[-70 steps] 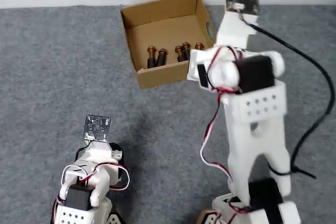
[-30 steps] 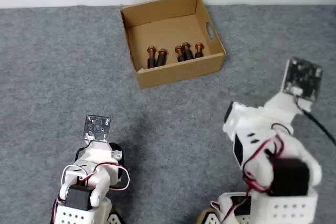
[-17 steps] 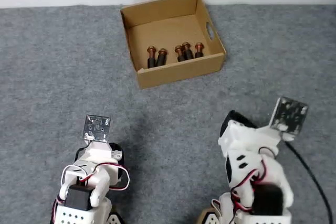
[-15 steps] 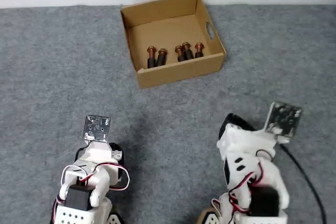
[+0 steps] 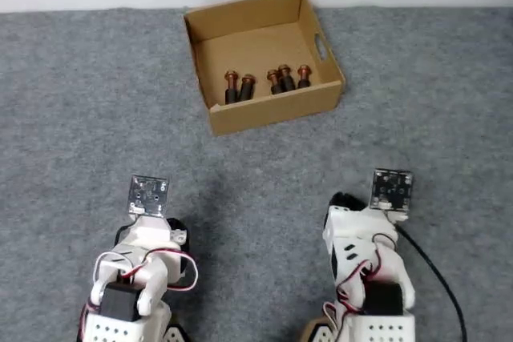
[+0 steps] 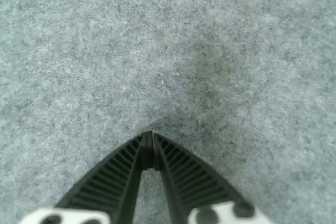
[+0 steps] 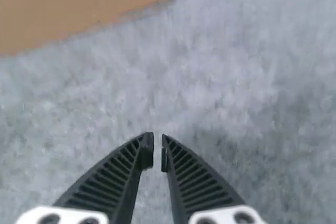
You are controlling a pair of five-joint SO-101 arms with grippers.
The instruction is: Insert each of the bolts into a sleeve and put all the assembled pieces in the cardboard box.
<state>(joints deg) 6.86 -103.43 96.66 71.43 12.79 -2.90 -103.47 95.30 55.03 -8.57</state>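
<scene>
Spreading across the whole scene, a grey felt-like table cover (image 5: 72,126) carries an open cardboard box (image 5: 272,111) at its far side, close to the white wall, the box turned slightly askew with an oval hand-hole (image 5: 321,44) cut in one side wall. Two white arms sit side by side at the near edge, well apart from the box: the left arm (image 5: 136,278) and the right arm (image 5: 365,266), each with a small square camera board (image 5: 149,195) on its wrist; any print on the boards is too small to read. The left gripper (image 6: 147,140) hangs just over bare felt with its ribbed black fingers (image 6: 118,174) pressed together at the tips and nothing between them. The right gripper (image 7: 157,146) is low over the felt too, its fingers (image 7: 189,177) all but closed, a thin slit between the tips, holding nothing, with the box's brown wall lying ahead of it. Five bolts (image 5: 284,78), copper-coloured at the head and dark below, lie inside the box along its near wall, two together toward one side and three clustered beside them.
</scene>
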